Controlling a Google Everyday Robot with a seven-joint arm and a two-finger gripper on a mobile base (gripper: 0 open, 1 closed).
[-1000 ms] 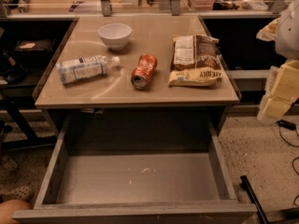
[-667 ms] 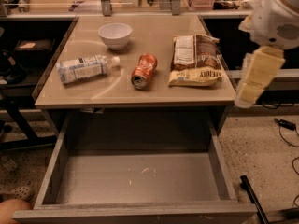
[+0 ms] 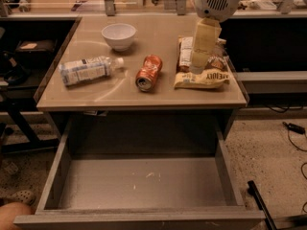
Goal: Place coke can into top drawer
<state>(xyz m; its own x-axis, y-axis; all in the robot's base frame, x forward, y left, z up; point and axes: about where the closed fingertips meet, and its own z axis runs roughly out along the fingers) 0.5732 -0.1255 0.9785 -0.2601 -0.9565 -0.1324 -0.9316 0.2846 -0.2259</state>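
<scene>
- The top drawer [image 3: 144,183] is pulled fully out, below and in front of the coke can [image 3: 149,72]. Its scuffed grey bottom is exposed, with a few pale marks near the middle.
- The coke can is not in the drawer. It lies on its side on the table [image 3: 120,97], one silver end turned toward the front edge.
- A white bowl [image 3: 119,35] stands upright behind and to the left of the can. Its white inner and outer walls are seen.
- A clear plastic bottle [image 3: 88,70] lies on its side to the left of the can, cap end toward the can, apart from it.
- One snack bag is noted to the right of the can: brown, with a yellow band at its front end.
- The gripper [image 3: 198,66] hangs over the snack bag, to the right of the can and clear of it. Whether it is open or closed cannot be told.
- Change since the earlier frames: the arm was at the far right edge of the view and has now been brought in over the snack bag. The can, bottle, bowl, bag and drawer are recorded unmoved.
- Writing: white lettering is seen on the can but cannot be read. The bottle carries a white label with blue print, unreadable. Dark block letters on the snack bag appear upside down and are not made out with certainty.
</scene>
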